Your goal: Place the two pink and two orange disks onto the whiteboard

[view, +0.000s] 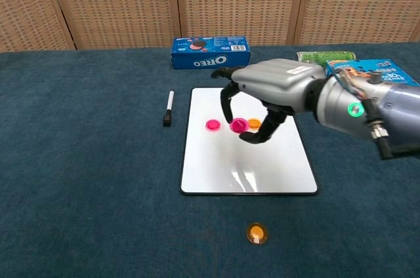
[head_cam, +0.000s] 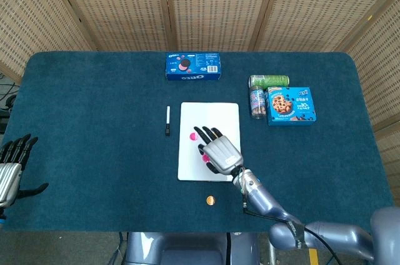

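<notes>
The whiteboard [view: 249, 166] [head_cam: 190, 165] lies mid-table. One pink disk [view: 212, 124] [head_cam: 192, 135] and one orange disk [view: 254, 123] sit on its upper half; the orange one is partly hidden behind my fingers in the chest view and fully hidden in the head view. My right hand [view: 272, 91] [head_cam: 219, 149] hovers over the board and pinches a second pink disk [view: 238, 125] [head_cam: 205, 158] between thumb and finger, in front of the two lying disks. A second orange disk [view: 257, 233] [head_cam: 210, 200] lies on the cloth in front of the board. My left hand [head_cam: 12, 171] hovers at the table's left edge, fingers apart, holding nothing.
A marker [view: 168, 108] lies just left of the board. A blue Oreo box [view: 211, 53] stands behind it. At the back right are a green can [head_cam: 269, 80], a bottle [head_cam: 257, 102] and a blue cookie box [head_cam: 291, 106].
</notes>
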`<control>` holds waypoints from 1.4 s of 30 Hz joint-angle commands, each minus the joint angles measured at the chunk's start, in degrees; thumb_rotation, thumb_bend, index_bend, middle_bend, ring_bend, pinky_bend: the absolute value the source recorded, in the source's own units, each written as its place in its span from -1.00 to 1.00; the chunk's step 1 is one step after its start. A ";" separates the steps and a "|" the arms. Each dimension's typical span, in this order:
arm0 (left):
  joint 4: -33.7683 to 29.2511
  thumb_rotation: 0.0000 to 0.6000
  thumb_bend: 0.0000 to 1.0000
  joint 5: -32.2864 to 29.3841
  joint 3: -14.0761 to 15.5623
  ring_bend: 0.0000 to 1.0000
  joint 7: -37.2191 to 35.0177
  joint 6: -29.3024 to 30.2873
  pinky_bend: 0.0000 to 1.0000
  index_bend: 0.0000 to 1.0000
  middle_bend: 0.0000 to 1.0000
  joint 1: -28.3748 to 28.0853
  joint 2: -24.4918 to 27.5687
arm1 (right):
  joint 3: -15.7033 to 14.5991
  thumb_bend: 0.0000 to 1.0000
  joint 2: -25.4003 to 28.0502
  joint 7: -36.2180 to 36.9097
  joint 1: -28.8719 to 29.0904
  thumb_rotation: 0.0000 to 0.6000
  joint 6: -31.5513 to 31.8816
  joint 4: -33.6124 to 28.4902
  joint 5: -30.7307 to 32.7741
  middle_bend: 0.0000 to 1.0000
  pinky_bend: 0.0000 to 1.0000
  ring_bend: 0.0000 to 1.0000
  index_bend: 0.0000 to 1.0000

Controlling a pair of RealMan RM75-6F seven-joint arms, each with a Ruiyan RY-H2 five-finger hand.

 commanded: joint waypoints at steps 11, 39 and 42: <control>1.54 1.00 -1.00 -0.67 -1.43 -1.00 2.79 3.90 -1.00 -1.00 -1.00 1.12 -1.99 | 3.14 -0.17 -12.84 -12.59 12.45 1.00 3.78 7.58 18.20 -1.00 -0.77 -1.00 -0.04; 2.30 1.00 -1.00 0.72 -0.99 -1.00 0.14 3.31 -1.00 -1.00 -1.00 0.98 -1.54 | 1.18 -0.75 -7.67 -10.13 13.13 1.00 12.11 1.40 17.02 -1.00 -0.77 -1.00 -1.00; 2.26 1.00 -1.00 1.40 -0.59 -1.00 -0.96 3.10 -1.00 -1.00 -1.00 0.98 -1.13 | -1.60 -0.71 0.61 -4.69 7.84 1.00 15.87 -5.38 8.53 -1.00 -0.77 -1.00 -1.00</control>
